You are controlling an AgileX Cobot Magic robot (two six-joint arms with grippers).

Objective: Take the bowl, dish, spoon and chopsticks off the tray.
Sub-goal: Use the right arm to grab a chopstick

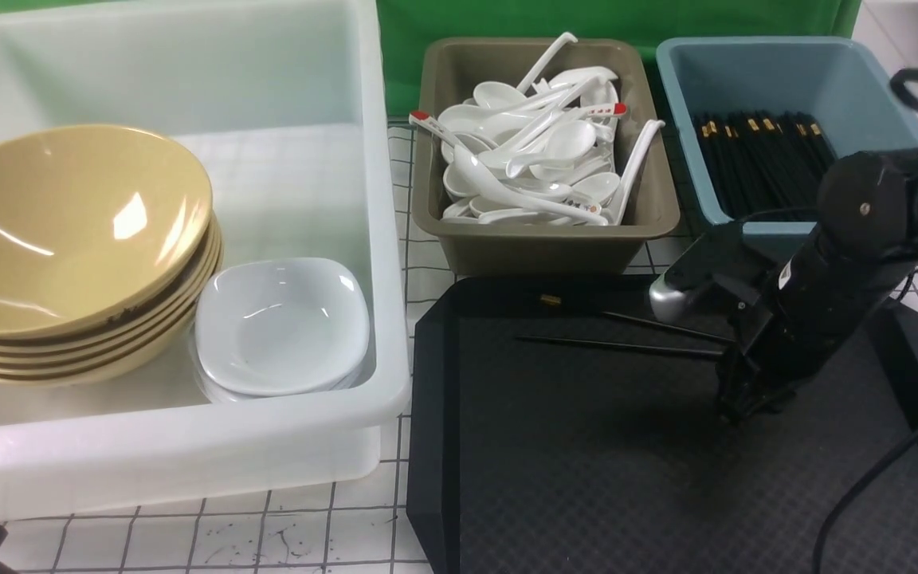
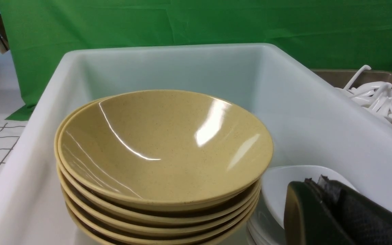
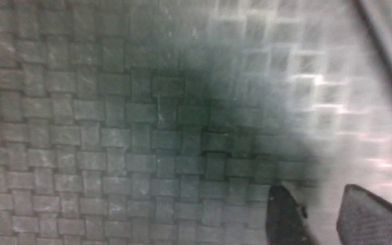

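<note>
Right gripper [image 1: 746, 408] low over the tray [image 1: 586, 478]: my fingers stand apart, bare textured plastic showing between them, nothing in their grasp. The chopsticks [image 1: 618, 345] lie on the far half of the tray, to the left of my fingertips and a little farther off. They are two thin black sticks running left to right, slightly splayed, their right ends close to my gripper and a gold band showing at the left end of the farther one. In the right wrist view one stick [image 3: 383, 51] crosses as a blurred dark line, outside the gap of my fingers.

My right arm is by far the nearer. My left gripper [image 2: 315, 190] is pressed together on nothing at the white tub [image 1: 395, 239], well to the left, where the bowl [image 1: 68, 215] and dish [image 1: 280, 323] sit.

As I judge it, the coming move turns on shifting left and farther out, so the gap straddles the sticks across their length. The near half of the tray lies open; the blue bin [image 1: 786, 80] stands just past the tray's far right rim, partly behind my own arm.
</note>
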